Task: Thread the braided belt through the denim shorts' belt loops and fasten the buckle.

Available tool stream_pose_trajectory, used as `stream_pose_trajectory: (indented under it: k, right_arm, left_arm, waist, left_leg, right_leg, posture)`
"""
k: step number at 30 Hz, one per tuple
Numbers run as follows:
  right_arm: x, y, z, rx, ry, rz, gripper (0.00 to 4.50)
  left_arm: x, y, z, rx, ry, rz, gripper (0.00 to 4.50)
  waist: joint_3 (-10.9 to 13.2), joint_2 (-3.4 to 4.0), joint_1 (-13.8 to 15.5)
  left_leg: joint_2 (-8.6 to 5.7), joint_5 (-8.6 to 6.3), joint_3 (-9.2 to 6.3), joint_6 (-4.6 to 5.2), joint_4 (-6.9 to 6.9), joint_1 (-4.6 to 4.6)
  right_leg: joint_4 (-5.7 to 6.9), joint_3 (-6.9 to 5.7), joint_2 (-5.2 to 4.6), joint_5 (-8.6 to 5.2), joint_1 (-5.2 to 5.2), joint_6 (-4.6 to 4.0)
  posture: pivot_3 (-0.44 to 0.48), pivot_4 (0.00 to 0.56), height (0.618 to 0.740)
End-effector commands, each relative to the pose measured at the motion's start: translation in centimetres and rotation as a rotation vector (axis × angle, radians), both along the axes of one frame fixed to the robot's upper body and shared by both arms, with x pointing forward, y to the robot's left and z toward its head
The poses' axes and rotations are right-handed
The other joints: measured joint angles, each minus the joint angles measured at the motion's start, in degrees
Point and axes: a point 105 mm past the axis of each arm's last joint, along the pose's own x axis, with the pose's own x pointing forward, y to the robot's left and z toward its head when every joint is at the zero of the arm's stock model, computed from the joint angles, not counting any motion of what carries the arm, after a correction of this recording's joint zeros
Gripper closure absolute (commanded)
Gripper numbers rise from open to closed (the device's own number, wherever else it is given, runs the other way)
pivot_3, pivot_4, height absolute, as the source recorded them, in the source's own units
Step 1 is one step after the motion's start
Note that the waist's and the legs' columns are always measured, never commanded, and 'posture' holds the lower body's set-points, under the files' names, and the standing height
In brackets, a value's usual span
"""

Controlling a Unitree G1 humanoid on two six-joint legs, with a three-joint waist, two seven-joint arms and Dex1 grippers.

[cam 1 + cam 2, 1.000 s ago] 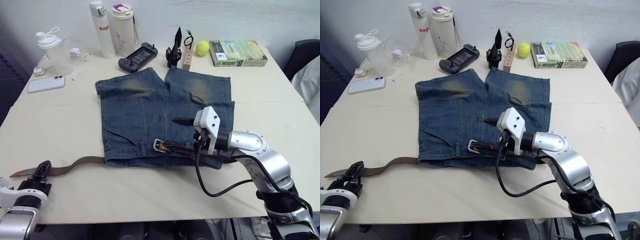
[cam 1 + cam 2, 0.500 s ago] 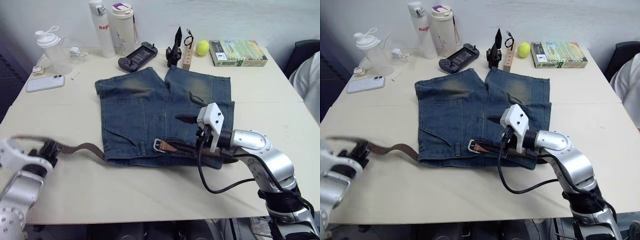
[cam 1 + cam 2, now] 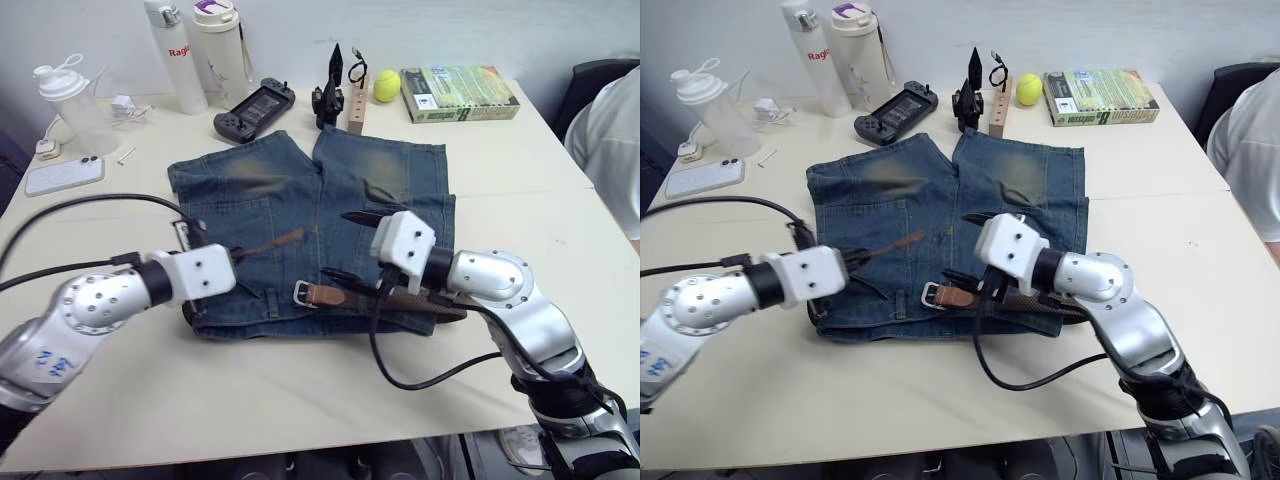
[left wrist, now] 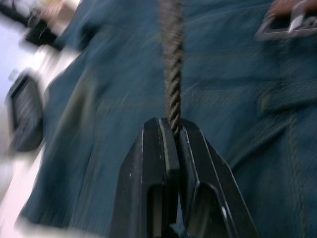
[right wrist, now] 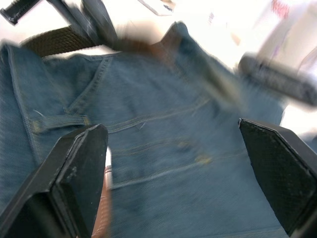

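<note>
Reaching across the denim shorts (image 3: 300, 215), the left gripper (image 4: 172, 130) pinches the braided belt (image 4: 171, 74); the right gripper (image 3: 352, 250) hovers spread wide, empty, above the buckle (image 3: 303, 293).

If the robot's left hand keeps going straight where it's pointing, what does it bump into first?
Probably the denim shorts. The left hand, shut on the braided belt, points across them past the buckle, though depth is unclear.

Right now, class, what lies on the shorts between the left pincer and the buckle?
In the left eye view, bare denim shorts separates left pincer from buckle; the braided belt it grips angles away.
</note>
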Motion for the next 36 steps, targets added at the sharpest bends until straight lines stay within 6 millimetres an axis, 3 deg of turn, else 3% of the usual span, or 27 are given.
stream_pose_trajectory:
  k: [1, 5, 11, 14, 18, 22, 30, 33, 36]
  right_arm:
    - [-1.2, 2.6, 0.3, -0.048, -0.196, 0.069, 0.00]
    - [-1.0, 3.6, 0.0, -0.066, -0.225, 0.078, 0.00]
    - [0.0, 3.2, -0.1, -0.105, -0.251, 0.034, 0.00]
    - [-0.1, 3.1, -0.1, -0.109, -0.244, 0.033, 0.90]
    - [-0.4, 3.0, -0.3, -0.112, -0.231, 0.033, 2.83]
    - [-0.4, 2.9, -0.8, -0.124, -0.214, 0.031, 4.48]
    - [-0.3, 3.1, -1.2, -0.121, -0.194, 0.032, 4.48]
    - [-0.1, 3.0, -1.3, -0.118, -0.187, 0.026, 4.50]
    - [0.0, 2.9, -1.4, -0.116, -0.186, 0.019, 4.50]
  left_arm:
    - [0.5, -1.3, 0.2, 0.067, -0.068, -0.088, 4.48]
    - [1.0, -1.8, 0.0, 0.070, -0.081, -0.111, 4.48]
    - [1.3, -1.5, -0.4, 0.106, -0.089, -0.120, 4.48]
    - [1.4, -1.4, -0.5, 0.114, -0.088, -0.121, 4.50]
    - [1.4, -1.3, -0.7, 0.122, -0.090, -0.122, 4.50]
    - [1.4, -1.4, -0.6, 0.114, -0.106, -0.122, 4.50]
    - [1.4, -1.4, 0.7, 0.079, -0.186, -0.128, 4.50]
    - [1.1, -1.5, 1.8, -0.042, -0.170, -0.110, 3.40]
    - [0.6, -1.1, 2.4, -0.142, -0.098, -0.069, 1.97]
  waist:
    - [0.01, -0.01, -0.25]
    - [0.02, -0.03, -0.49]
    - [0.01, -0.06, -0.44]
    - [0.01, -0.06, -0.53]
    - [0.01, -0.06, -0.55]
    - [0.01, -0.06, -0.56]
    - [0.01, -0.06, -0.55]
    - [0.00, -0.07, -0.53]
    - [0.00, -0.07, -0.58]
  left_leg:
    - [0.03, 0.00, 0.03, 0.00, 0.06, 0.00]
    - [-0.01, 0.01, 0.10, 0.08, 0.31, 0.02]
    - [-0.01, 0.00, 0.05, 0.11, 0.38, 0.02]
    - [-0.01, -0.01, 0.05, 0.14, 0.40, 0.02]
    - [0.00, -0.01, 0.04, 0.15, 0.43, 0.02]
    - [0.00, -0.01, 0.04, 0.16, 0.47, 0.02]
    - [0.00, -0.04, 0.03, 0.21, 0.60, 0.01]
    - [0.01, -0.05, 0.02, 0.23, 0.66, 0.01]
    - [0.02, -0.07, -0.01, 0.26, 0.77, 0.00]
  right_leg:
    - [0.08, 0.01, 0.00, -0.03, -0.02, -0.05]
    - [0.31, 0.10, -0.13, -0.01, 0.00, -0.06]
    - [0.36, 0.09, -0.17, -0.01, 0.01, -0.06]
    - [0.36, 0.08, -0.19, -0.01, 0.02, -0.07]
    - [0.41, 0.07, -0.18, -0.01, 0.02, -0.07]
    - [0.44, 0.07, -0.18, -0.01, 0.02, -0.07]
    - [0.51, 0.07, -0.19, -0.01, 0.05, -0.07]
    - [0.55, 0.06, -0.21, -0.01, 0.05, -0.07]
    - [0.59, 0.04, -0.22, -0.01, 0.09, -0.07]
  posture:
    - [0.000, 0.150, 0.720]
    - [0.000, 0.150, 0.720]
    - [0.000, 0.150, 0.720]
    - [0.000, 0.150, 0.720]
    - [0.000, 0.150, 0.720]
    - [0.000, 0.150, 0.720]
    - [0.000, 0.150, 0.720]
    - [0.000, 0.150, 0.720]
    - [0.000, 0.150, 0.720]
